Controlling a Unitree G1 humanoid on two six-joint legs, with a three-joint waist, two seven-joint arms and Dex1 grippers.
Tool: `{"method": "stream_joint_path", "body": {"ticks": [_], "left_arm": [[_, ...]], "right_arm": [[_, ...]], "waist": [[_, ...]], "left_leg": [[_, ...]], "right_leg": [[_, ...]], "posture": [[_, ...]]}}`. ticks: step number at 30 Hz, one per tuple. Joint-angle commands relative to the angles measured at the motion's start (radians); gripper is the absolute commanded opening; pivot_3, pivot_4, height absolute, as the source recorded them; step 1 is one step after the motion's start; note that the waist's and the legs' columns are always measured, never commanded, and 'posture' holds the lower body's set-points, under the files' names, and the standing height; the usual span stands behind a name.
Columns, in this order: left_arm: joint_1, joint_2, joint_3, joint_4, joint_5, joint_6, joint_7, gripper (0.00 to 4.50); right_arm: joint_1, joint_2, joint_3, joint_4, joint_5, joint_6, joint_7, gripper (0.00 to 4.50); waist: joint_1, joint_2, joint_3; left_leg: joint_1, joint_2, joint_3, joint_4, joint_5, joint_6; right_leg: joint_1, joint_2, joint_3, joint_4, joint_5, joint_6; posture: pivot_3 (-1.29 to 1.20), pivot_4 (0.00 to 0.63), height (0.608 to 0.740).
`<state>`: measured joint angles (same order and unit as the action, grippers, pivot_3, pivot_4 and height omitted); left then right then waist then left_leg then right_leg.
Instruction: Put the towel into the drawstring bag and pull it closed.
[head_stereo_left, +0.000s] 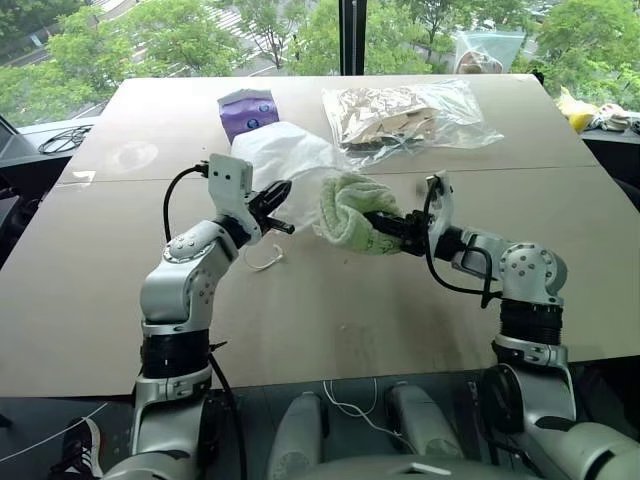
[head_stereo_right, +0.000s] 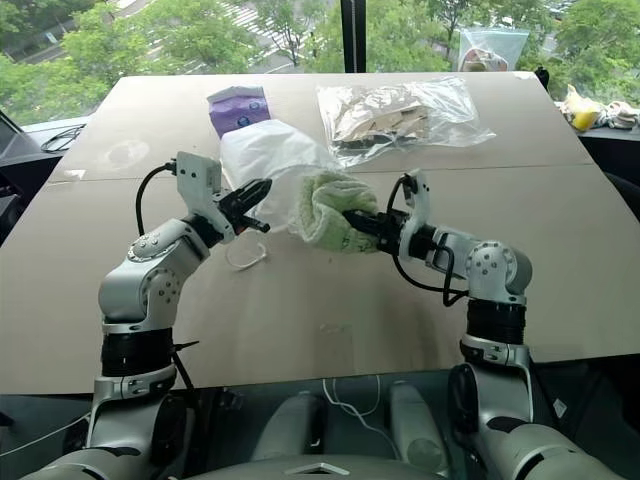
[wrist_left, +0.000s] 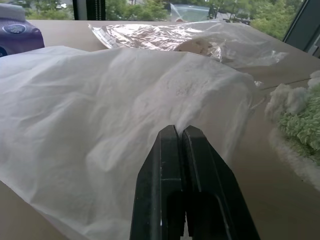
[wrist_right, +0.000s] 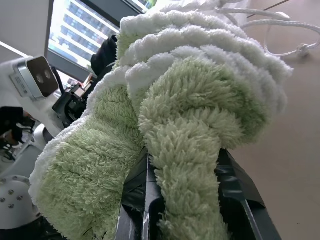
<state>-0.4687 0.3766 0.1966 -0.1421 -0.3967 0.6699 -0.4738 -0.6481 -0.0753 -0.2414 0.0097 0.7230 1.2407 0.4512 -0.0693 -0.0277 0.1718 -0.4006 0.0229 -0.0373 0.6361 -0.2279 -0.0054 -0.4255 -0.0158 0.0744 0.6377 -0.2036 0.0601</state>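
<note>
The jaws of the right gripper are clenching the green towel and holding it above the table, while the jaws of the left gripper are pressing together, pinching the edge of the white bag. The towel is hanging at the bag's 3 o'clock side, just beside its mouth and still outside it. The bag is lying rumpled near the table's middle, a white cord trailing at its 7 o'clock. A purple tissue pack is sitting at the bag's 11 o'clock and a clear plastic bag at its 2 o'clock. The tan tabletop is showing a seam across it. Beyond it, windows are showing green trees.
</note>
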Motion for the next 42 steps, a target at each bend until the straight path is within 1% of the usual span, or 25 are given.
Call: {"method": "stream_joint_path", "body": {"ticks": [1, 8, 12, 17, 19, 22, 24, 26, 27, 28, 30, 31, 32, 33, 35, 36, 37, 39, 40, 41, 42], "left_arm": [[-0.003, 0.015, -0.012, -0.103, -0.063, 0.034, -0.035, 0.0], [0.008, 0.012, -0.046, -0.159, -0.116, 0.073, -0.054, 0.0], [0.037, 0.044, -0.09, -0.186, -0.117, 0.08, -0.089, 0.0], [0.046, 0.055, -0.113, -0.186, -0.13, 0.082, -0.108, 0.0], [0.049, 0.053, -0.12, -0.19, -0.139, 0.086, -0.111, 0.0], [0.05, 0.052, -0.125, -0.207, -0.164, 0.103, -0.119, 0.0], [0.049, 0.053, -0.127, -0.214, -0.168, 0.106, -0.116, 0.0], [0.046, 0.052, -0.124, -0.216, -0.173, 0.106, -0.111, 0.0], [0.044, 0.052, -0.124, -0.216, -0.177, 0.107, -0.112, 0.0], [0.044, 0.053, -0.125, -0.216, -0.18, 0.107, -0.114, 0.0], [0.05, 0.052, -0.127, -0.224, -0.189, 0.111, -0.117, 0.0], [0.055, 0.05, -0.13, -0.233, -0.197, 0.115, -0.119, 0.0], [0.061, 0.049, -0.134, -0.242, -0.203, 0.117, -0.123, 0.0], [0.065, 0.048, -0.136, -0.248, -0.208, 0.12, -0.126, 0.0], [0.067, 0.049, -0.138, -0.252, -0.214, 0.12, -0.126, 0.0], [0.064, 0.05, -0.138, -0.248, -0.214, 0.117, -0.125, 0.0], [0.06, 0.05, -0.138, -0.245, -0.214, 0.115, -0.125, 0.0], [0.056, 0.052, -0.136, -0.24, -0.213, 0.111, -0.126, 0.0], [0.055, 0.052, -0.136, -0.239, -0.213, 0.11, -0.126, 0.0], [0.057, 0.052, -0.136, -0.241, -0.213, 0.107, -0.129, 0.0], [0.06, 0.051, -0.138, -0.244, -0.214, 0.103, -0.13, 0.0]], "right_arm": [[-0.017, -0.016, 0.072, -0.044, -0.044, -0.068, -0.018, 0.07], [-0.033, -0.006, 0.089, -0.033, -0.05, -0.09, -0.059, 0.07], [-0.079, 0.028, 0.067, -0.023, -0.045, -0.104, -0.108, 0.07], [-0.158, 0.07, 0.006, 0.054, -0.068, -0.193, -0.199, 0.07], [-0.157, 0.079, 0.024, 0.061, -0.077, -0.204, -0.202, 0.07], [-0.13, 0.074, 0.108, 0.039, -0.094, -0.183, -0.17, 0.07], [-0.113, 0.062, 0.154, 0.022, -0.102, -0.176, -0.146, 0.07], [-0.105, 0.057, 0.173, 0.014, -0.1, -0.178, -0.131, 0.07], [-0.104, 0.059, 0.177, 0.013, -0.11, -0.212, -0.128, 0.07], [-0.113, 0.071, 0.161, 0.033, -0.127, -0.263, -0.15, 0.07], [-0.152, 0.108, 0.076, 0.105, -0.145, -0.368, -0.235, 0.07], [-0.168, 0.118, 0.039, 0.134, -0.138, -0.392, -0.261, 0.07], [-0.173, 0.12, 0.03, 0.142, -0.131, -0.389, -0.261, 0.07], [-0.168, 0.118, 0.047, 0.131, -0.125, -0.367, -0.241, 0.07], [-0.124, 0.093, 0.139, 0.059, -0.097, -0.274, -0.154, 0.07], [-0.1, 0.081, 0.181, 0.02, -0.097, -0.269, -0.117, 0.07], [-0.086, 0.081, 0.196, 0.002, -0.111, -0.302, -0.11, 0.07], [-0.12, 0.14, 0.08, 0.067, -0.115, -0.398, -0.241, 0.07], [-0.136, 0.15, 0.046, 0.097, -0.121, -0.424, -0.279, 0.07], [-0.135, 0.135, 0.075, 0.096, -0.14, -0.421, -0.255, 0.07], [-0.119, 0.116, 0.138, 0.061, -0.126, -0.364, -0.192, 0.07]], "waist": [[0.0, 0.0, 0.0], [0.001, 0.001, 0.001], [-0.002, 0.002, 0.002], [0.001, 0.003, 0.002], [0.002, 0.003, 0.002], [0.001, 0.003, 0.002], [0.002, 0.003, 0.002], [0.001, 0.003, 0.002], [0.001, 0.003, 0.002], [0.001, 0.003, 0.002], [0.0, 0.003, 0.002], [0.0, 0.003, 0.002], [0.001, 0.003, 0.002], [0.002, 0.003, 0.002], [0.004, 0.003, 0.002], [0.004, 0.003, 0.002], [0.003, 0.003, 0.002], [-0.003, 0.003, 0.002], [-0.003, 0.003, 0.002], [0.0, 0.003, 0.002], [0.002, 0.003, 0.002]], "left_leg": [[0.0, 0.0, 0.0, 0.0, 0.0, 0.0], [-0.001, 0.0, 0.0, 0.0, 0.0, 0.0], [-0.002, 0.0, 0.001, 0.0, 0.0, 0.0], [-0.002, 0.0, 0.001, 0.0, 0.0, 0.0], [-0.002, 0.0, 0.001, 0.0, 0.0, 0.0], [-0.004, 0.0, 0.001, 0.0, 0.0, 0.0], [-0.008, 0.0, 0.0, 0.0, 0.0, 0.0], [-0.013, 0.0, 0.0, 0.001, 0.0, 0.0], [-0.015, 0.0, 0.0, 0.002, 0.0, 0.0], [-0.015, 0.0, 0.0, 0.002, 0.0, 0.0], [-0.015, 0.0, 0.0, 0.002, 0.0, 0.0], [-0.015, 0.0, 0.0, 0.002, 0.0, 0.0], [-0.015, 0.0, 0.0, 0.002, 0.0, 0.0], [-0.015, 0.0, 0.0, 0.002, 0.0, 0.0], [-0.015, 0.0, 0.0, 0.002, 0.0, 0.0], [-0.015, 0.0, 0.0, 0.002, 0.0, 0.0], [-0.015, 0.0, 0.0, 0.002, 0.0, 0.0], [-0.015, 0.0, 0.0, 0.002, 0.0, 0.0], [-0.015, 0.0, 0.001, 0.002, 0.0, 0.0], [-0.015, 0.0, 0.0, 0.002, 0.0, 0.0], [-0.015, 0.0, 0.0, 0.002, 0.0, 0.0]], "right_leg": [[0.0, 0.0, 0.0, 0.0, 0.0, 0.0], [-0.002, 0.0, 0.0, 0.0, 0.0, 0.0], [-0.003, 0.0, 0.001, 0.001, 0.0, 0.0], [-0.004, 0.0, 0.0, 0.002, 0.0, 0.0], [-0.004, 0.0, 0.0, 0.002, 0.0, 0.0], [-0.005, 0.0, 0.0, 0.001, 0.0, 0.0], [-0.009, 0.0, 0.0, 0.001, 0.002, -0.004], [-0.013, 0.0, 0.0, 0.002, 0.002, -0.004], [-0.016, 0.0, 0.0, 0.003, 0.002, -0.004], [-0.016, 0.0, 0.0, 0.003, 0.002, -0.004], [-0.016, 0.0, 0.0, 0.003, 0.003, -0.004], [-0.016, 0.0, 0.0, 0.004, 0.003, -0.004], [-0.016, 0.0, 0.0, 0.004, 0.003, -0.004], [-0.016, 0.0, 0.0, 0.004, 0.003, -0.004], [-0.016, 0.0, 0.0, 0.004, 0.003, -0.004], [-0.016, 0.0, 0.0, 0.003, 0.003, -0.004], [-0.016, 0.0, 0.0, 0.003, 0.003, -0.004], [-0.016, 0.0, 0.0, 0.004, 0.003, -0.004], [-0.017, 0.0, 0.0, 0.004, 0.003, -0.004], [-0.017, 0.0, 0.0, 0.005, 0.003, -0.004], [-0.017, 0.0, 0.0, 0.005, 0.003, -0.004]], "posture": [[0.0, 0.15, 0.74], [0.0, 0.15, 0.74], [0.0, 0.15, 0.74], [0.0, 0.15, 0.74], [0.0, 0.15, 0.74], [0.0, 0.15, 0.74], [0.0, 0.15, 0.74], [0.0, 0.15, 0.74], [0.0, 0.15, 0.74], [0.0, 0.15, 0.74], [0.0, 0.15, 0.74], [0.0, 0.15, 0.74], [0.0, 0.15, 0.74], [0.0, 0.15, 0.74], [0.0, 0.15, 0.74], [0.0, 0.15, 0.74], [0.0, 0.15, 0.74], [0.0, 0.15, 0.74], [0.0, 0.15, 0.74], [0.0, 0.15, 0.74], [0.0, 0.15, 0.74]]}}
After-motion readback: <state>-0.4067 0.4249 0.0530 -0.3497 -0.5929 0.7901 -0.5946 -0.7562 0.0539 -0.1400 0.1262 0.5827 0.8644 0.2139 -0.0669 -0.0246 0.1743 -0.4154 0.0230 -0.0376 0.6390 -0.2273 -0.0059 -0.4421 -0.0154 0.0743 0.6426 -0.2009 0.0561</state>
